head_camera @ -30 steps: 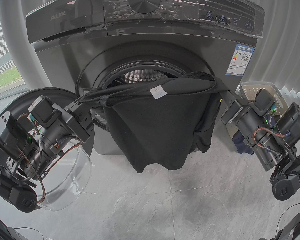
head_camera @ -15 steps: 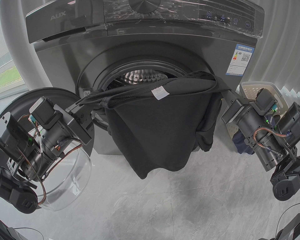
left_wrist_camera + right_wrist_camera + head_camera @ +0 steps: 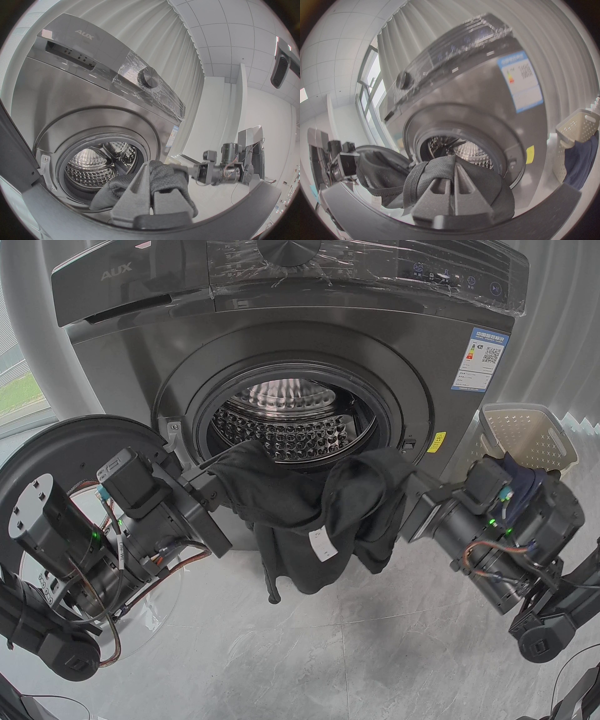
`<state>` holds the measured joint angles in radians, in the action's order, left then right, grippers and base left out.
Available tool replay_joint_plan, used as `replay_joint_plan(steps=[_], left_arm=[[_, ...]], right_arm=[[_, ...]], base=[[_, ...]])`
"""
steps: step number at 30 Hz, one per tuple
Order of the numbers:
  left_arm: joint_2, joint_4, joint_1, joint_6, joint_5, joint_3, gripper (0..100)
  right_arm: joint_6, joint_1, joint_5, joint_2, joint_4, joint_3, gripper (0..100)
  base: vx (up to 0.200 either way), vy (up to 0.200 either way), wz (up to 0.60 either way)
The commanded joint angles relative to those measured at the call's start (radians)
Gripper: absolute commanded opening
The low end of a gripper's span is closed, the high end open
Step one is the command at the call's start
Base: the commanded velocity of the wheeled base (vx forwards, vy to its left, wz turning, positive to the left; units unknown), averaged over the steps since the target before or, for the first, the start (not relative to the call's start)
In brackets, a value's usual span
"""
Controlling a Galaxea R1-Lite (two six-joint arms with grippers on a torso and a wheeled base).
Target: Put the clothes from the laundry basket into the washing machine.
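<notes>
The gray washing machine (image 3: 312,334) stands on the floor with its round door (image 3: 69,446) swung wide open on the robot's left. You can see the shiny drum (image 3: 287,421) with its many little holes through the round hole in the front. A black shirt (image 3: 294,515) hangs in the air just in front of the bottom edge of that hole, and it is not inside the drum. The left gripper (image 3: 209,480) holds one end of the shirt, with its jaws pinched tight on the cloth. The right gripper (image 3: 409,480) holds the other end, and its jaws are pinched tight on the cloth too. The shirt sags down in the middle between them, bunched up and loose. A small white tag (image 3: 319,544) on the shirt hangs near the middle. The cream laundry basket (image 3: 531,434) sits on the robot's right, beside the washing machine. A dark blue cloth (image 3: 581,156) lies in the basket and hangs over its edge. The floor (image 3: 281,652) under the shirt is gray tile.
</notes>
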<state>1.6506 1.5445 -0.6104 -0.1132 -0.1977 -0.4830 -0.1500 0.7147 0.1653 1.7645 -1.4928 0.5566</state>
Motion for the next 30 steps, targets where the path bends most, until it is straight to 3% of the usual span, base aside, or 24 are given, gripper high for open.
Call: replay_joint_plan(steps=[1,14,22,30], left_arm=[[0.021,0.002,-0.005,0.003,0.009,-0.026,0],[0.0,0.002,-0.011,0.001,0.007,-0.036,0],[-0.032,0.002,-0.014,0.001,0.0,-0.022,0],[-0.052,0.002,-0.028,-0.005,-0.006,-0.014,0]], right_arm=[[-0.002,0.046,-0.017,0.153,-0.003,-0.014,100],[0.018,0.078,-0.058,0.4,-0.007,0.037,100],[0.052,0.069,-0.075,0.53,-0.011,0.181,100],[0.053,0.055,-0.078,0.578,-0.009,0.31,100]], base=[[0.0,0.0,0.0],[0.0,0.0,0.0],[0.0,0.0,0.0],[0.0,0.0,0.0]])
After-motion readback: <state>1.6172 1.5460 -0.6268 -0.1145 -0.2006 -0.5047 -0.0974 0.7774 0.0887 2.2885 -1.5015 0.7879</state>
